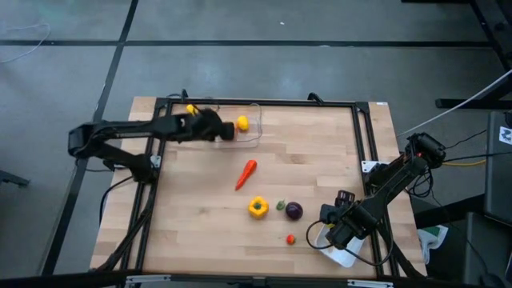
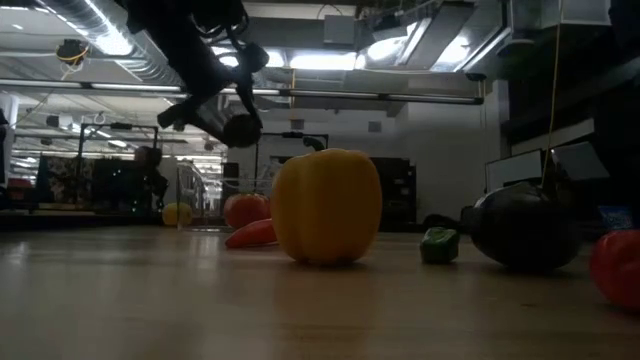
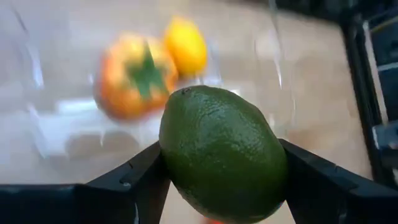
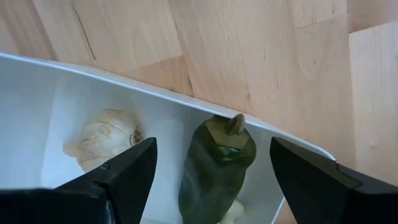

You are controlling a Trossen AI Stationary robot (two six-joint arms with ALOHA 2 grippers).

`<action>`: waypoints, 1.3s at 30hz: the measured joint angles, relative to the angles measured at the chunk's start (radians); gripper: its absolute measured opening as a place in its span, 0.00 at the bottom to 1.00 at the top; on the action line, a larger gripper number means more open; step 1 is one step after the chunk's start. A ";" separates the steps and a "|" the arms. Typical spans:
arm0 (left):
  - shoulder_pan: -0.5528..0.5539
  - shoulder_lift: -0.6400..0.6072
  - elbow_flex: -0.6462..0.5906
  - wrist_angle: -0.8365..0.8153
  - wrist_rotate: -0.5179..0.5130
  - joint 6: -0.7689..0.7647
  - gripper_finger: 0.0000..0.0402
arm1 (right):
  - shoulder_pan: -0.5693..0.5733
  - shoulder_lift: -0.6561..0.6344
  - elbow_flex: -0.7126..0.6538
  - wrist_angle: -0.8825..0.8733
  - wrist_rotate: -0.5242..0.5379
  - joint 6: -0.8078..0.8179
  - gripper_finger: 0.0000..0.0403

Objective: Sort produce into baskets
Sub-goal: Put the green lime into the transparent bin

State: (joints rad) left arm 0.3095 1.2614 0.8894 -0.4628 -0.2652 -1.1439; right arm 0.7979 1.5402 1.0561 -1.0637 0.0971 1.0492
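My left gripper [image 1: 221, 128] hangs over the clear tub [image 1: 256, 134] at the table's far side, shut on a dark green oval fruit [image 3: 222, 152]. An orange tomato [image 3: 134, 78] and a yellow lemon [image 3: 185, 46] lie in the tub below it. My right gripper [image 1: 338, 234] stands open, pointing down over the white tray [image 1: 342, 258] at the near right. In that tray lie a white garlic [image 4: 102, 140] and a green pepper [image 4: 214, 165], which shows below and between the fingers. My left gripper pinches the green fruit between its two fingers, one on each of its long sides [image 3: 169, 158]. The fingers slant downward from the table's left. The fruit is lifted clear above the tub, its narrower end pointing away from the gripper.
On the bare wood lie a red carrot [image 1: 246, 174], a yellow pepper [image 1: 258, 207], a small green piece [image 1: 281, 206], a purple ball [image 1: 294, 210] and a small red piece [image 1: 291, 238]. Another yellow piece [image 1: 191, 110] shows by the left arm. A black frame [image 1: 364, 136] edges the table.
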 joint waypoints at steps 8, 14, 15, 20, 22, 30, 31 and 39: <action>0.165 0.006 0.000 -0.001 -0.032 0.363 0.64 | 0.000 0.000 0.000 0.000 0.000 0.000 0.77; 0.217 0.044 0.000 -0.001 -0.032 0.583 0.64 | 0.000 0.000 0.000 0.000 0.000 0.000 0.77; 0.220 0.051 0.000 -0.002 -0.032 0.617 0.64 | 0.000 0.000 0.000 0.001 0.000 0.000 0.77; 0.227 0.096 0.000 0.002 -0.032 0.767 0.65 | 0.000 0.000 0.000 0.000 0.000 0.000 0.77; 0.228 0.116 0.000 0.003 -0.033 0.800 0.66 | 0.000 0.000 0.000 0.000 0.000 0.000 0.77; 0.230 0.177 0.000 0.004 -0.034 0.820 0.68 | 0.000 0.000 0.000 0.000 0.000 0.000 0.77; 0.233 0.179 0.000 0.004 -0.034 0.813 0.68 | 0.000 0.000 0.000 0.001 0.000 0.000 0.77; 0.263 0.180 0.000 0.004 -0.035 0.824 0.68 | 0.000 0.000 0.000 0.000 0.000 0.000 0.77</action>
State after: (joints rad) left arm 0.5723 1.4414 0.8890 -0.4587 -0.3007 -0.3200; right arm 0.7979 1.5405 1.0561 -1.0634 0.0971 1.0492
